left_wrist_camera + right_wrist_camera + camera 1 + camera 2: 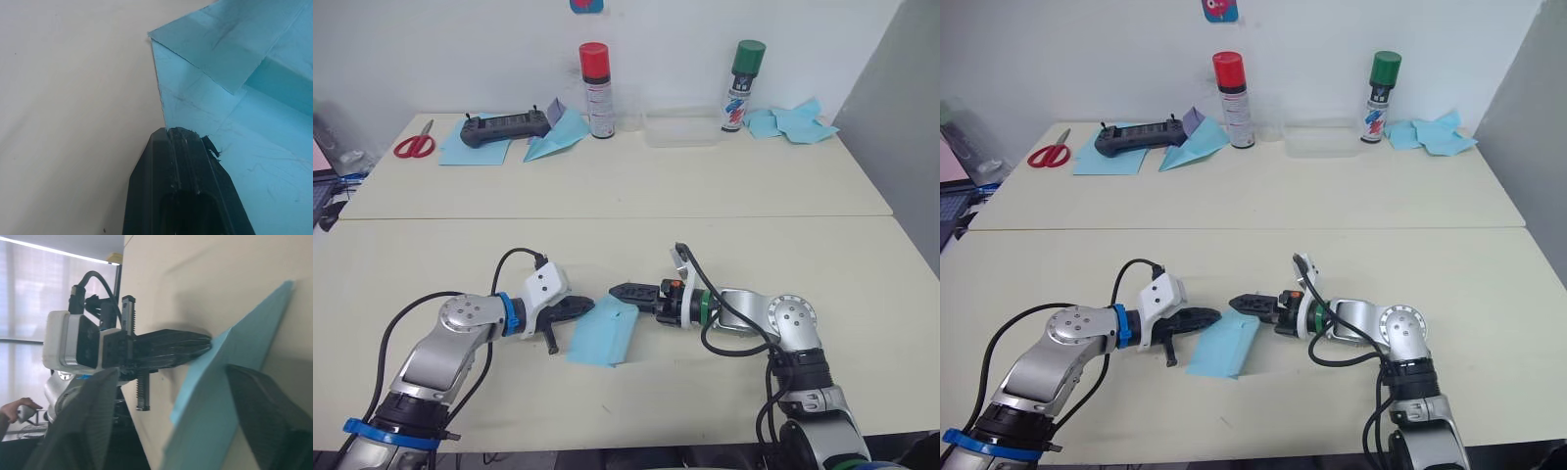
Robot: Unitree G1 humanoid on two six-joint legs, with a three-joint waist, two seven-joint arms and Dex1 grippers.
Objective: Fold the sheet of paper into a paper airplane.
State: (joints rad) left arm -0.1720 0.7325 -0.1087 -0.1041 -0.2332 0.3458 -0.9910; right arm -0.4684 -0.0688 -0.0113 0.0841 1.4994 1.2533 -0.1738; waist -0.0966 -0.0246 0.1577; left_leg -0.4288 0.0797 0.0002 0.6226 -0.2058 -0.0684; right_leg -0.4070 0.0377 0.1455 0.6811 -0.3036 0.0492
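1. Sheet of paper lay partly folded on the near table, between both grippers.
2. Left gripper pinched its edge; right gripper spread open alongside.
3. Early fold; next probably needed pressing the crease.

Sheet of paper cut off by the left wrist view's edges, 1 corner under the left gripper tip. Right gripper fingers blurred up close. Person's hand cut at frame edge, held object unclear.
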